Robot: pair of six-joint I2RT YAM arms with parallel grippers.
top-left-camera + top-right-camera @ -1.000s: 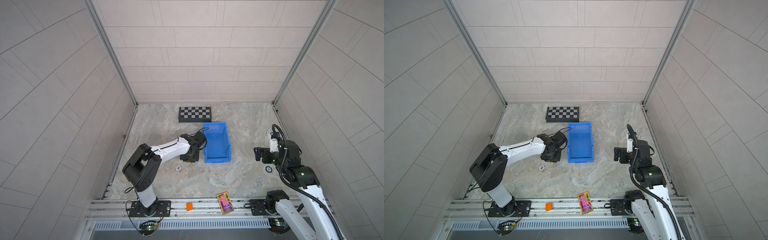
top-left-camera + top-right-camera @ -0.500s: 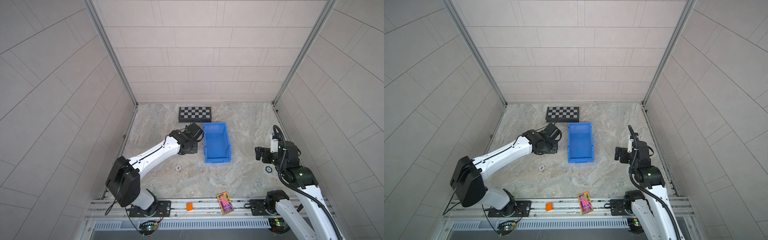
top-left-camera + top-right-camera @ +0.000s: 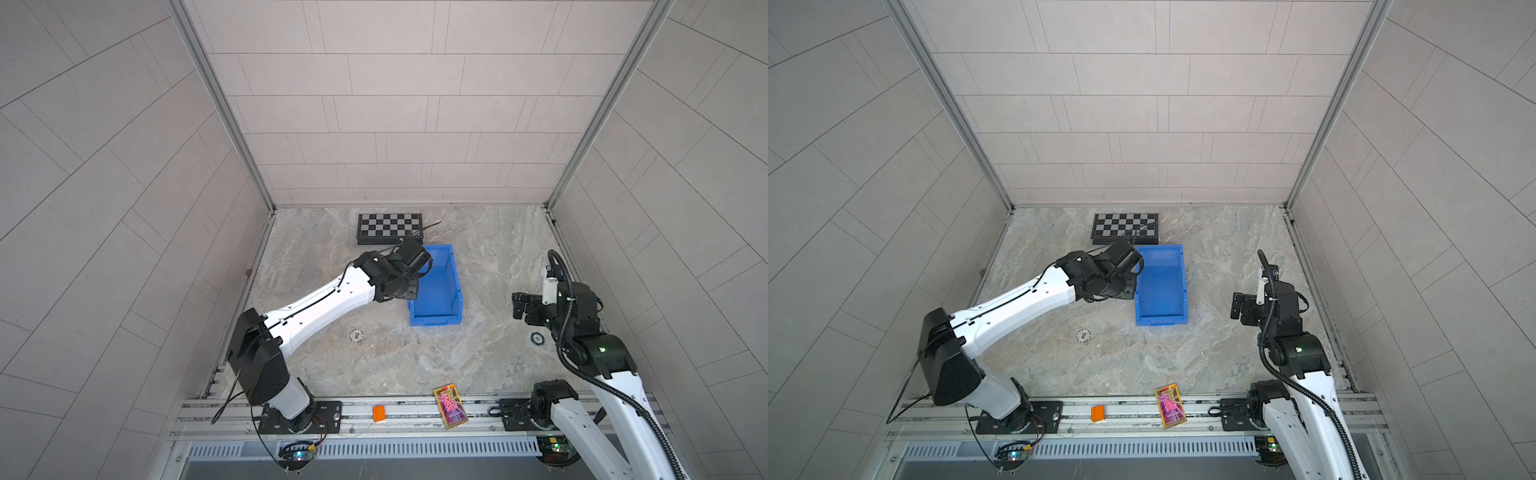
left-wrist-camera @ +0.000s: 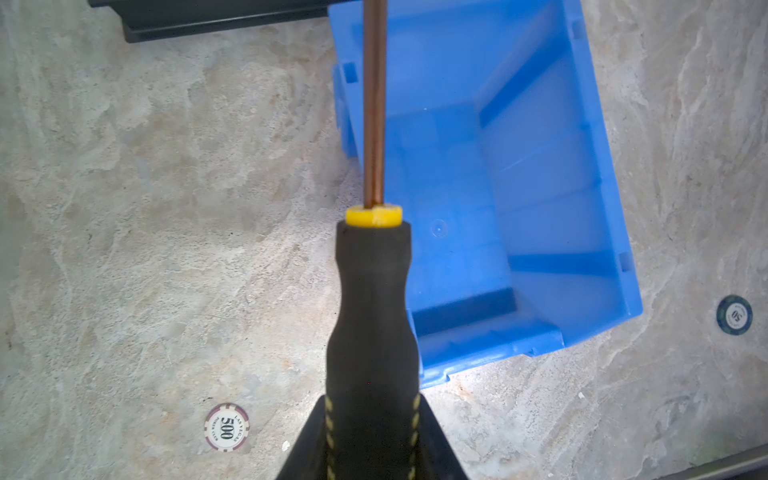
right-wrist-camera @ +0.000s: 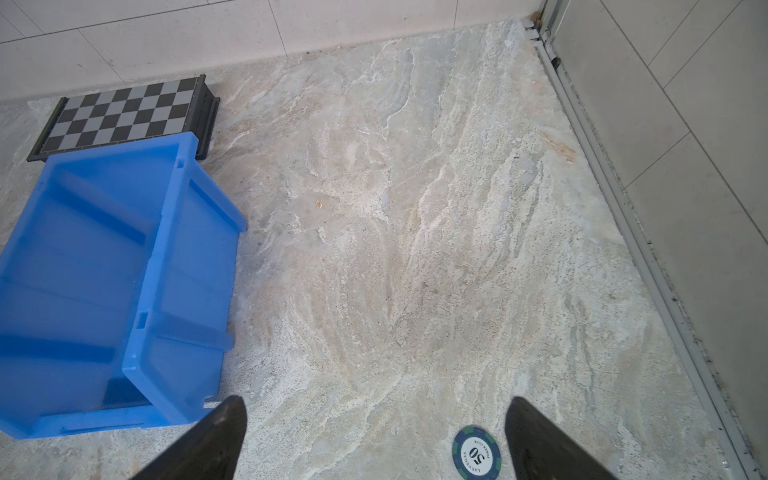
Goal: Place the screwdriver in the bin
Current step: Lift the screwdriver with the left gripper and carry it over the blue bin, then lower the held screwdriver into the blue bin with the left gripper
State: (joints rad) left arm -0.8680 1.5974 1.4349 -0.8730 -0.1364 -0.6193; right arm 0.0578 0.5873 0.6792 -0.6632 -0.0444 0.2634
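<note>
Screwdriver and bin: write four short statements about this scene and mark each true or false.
1. The left gripper grips the screwdriver by its black handle. True.
2. The screwdriver lies inside the bin. False: the bin is empty and the screwdriver is in the left gripper.
3. The right gripper is shut on the green poker chip. False: its jaws stand open and the chip lies on the table.
4. The chessboard lies behind the bin, toward the back wall. True.

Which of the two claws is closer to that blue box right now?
Left. The left gripper, jaws shut on the screwdriver, hangs right at one long wall of the bin. The right gripper sits well away from the bin, off its opposite wall.
</note>
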